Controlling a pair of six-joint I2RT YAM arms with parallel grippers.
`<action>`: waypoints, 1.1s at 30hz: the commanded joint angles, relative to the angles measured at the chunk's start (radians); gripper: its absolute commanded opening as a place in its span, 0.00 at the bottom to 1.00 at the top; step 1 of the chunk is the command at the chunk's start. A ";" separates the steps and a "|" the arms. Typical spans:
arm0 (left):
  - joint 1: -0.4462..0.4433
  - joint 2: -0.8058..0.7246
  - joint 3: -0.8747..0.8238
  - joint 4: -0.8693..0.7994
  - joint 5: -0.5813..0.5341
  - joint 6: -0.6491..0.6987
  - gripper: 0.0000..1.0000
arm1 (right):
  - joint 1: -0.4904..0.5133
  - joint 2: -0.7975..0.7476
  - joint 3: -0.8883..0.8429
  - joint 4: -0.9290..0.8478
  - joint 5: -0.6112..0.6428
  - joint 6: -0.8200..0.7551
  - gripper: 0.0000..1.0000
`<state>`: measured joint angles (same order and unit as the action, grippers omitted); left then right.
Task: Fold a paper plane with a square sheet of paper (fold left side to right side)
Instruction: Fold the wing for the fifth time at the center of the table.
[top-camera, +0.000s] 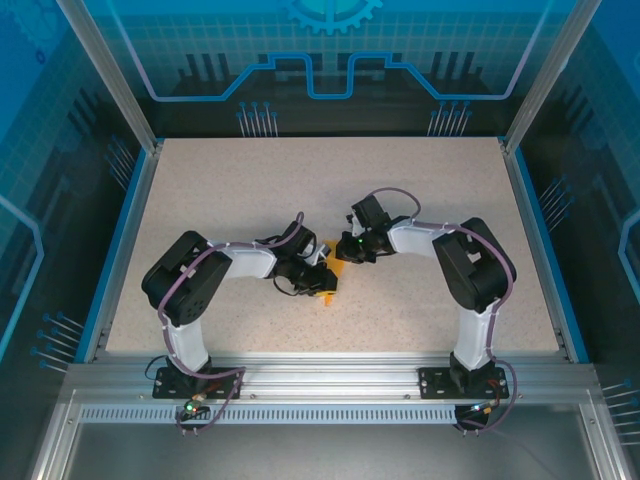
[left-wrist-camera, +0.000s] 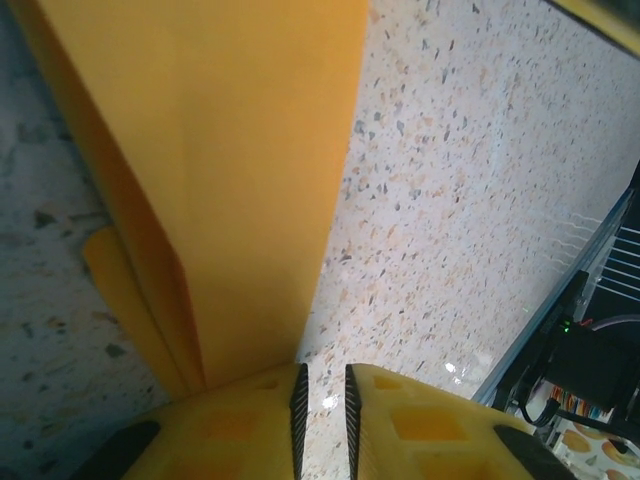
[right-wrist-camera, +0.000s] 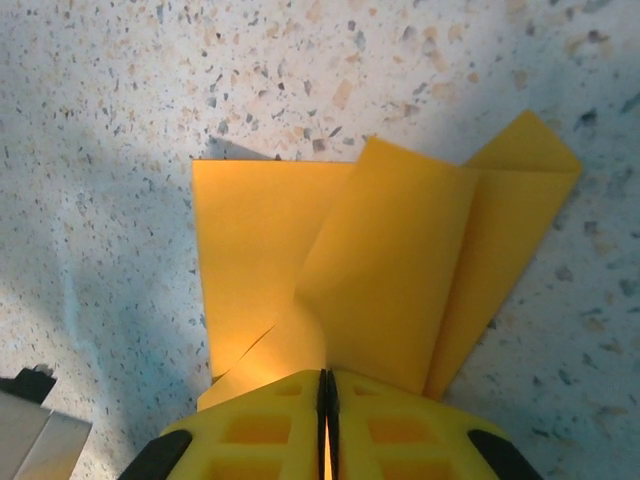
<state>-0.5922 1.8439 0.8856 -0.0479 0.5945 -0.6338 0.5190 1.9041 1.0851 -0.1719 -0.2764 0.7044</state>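
The paper (right-wrist-camera: 390, 270) is part-folded. Layers overlap, one flap crosses the middle and a corner juts out at one side. No narrow dart with a centre crease shows, so I judge the work about midway. The paper lies mid-counter (top-camera: 250, 190) between the arms. The right arm (top-camera: 470, 270) reaches inward with a bent elbow, and the right jaws are closing on the paper's near edge. The left arm (top-camera: 200, 280) mirrors it. The left jaws stand slightly apart with bare counter in the gap and the paper beside one finger.
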 joint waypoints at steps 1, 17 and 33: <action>-0.015 0.034 -0.033 -0.069 -0.049 -0.007 0.19 | 0.009 -0.094 -0.024 0.000 -0.004 -0.050 0.10; -0.015 0.031 -0.039 -0.072 -0.061 -0.005 0.16 | 0.071 -0.098 -0.153 0.154 -0.117 -0.021 0.05; -0.014 0.031 -0.034 -0.085 -0.062 0.001 0.16 | 0.041 -0.008 -0.111 0.079 -0.031 -0.103 0.04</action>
<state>-0.5930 1.8450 0.8806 -0.0475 0.5804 -0.6338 0.5816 1.8595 0.9558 -0.0612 -0.3641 0.6415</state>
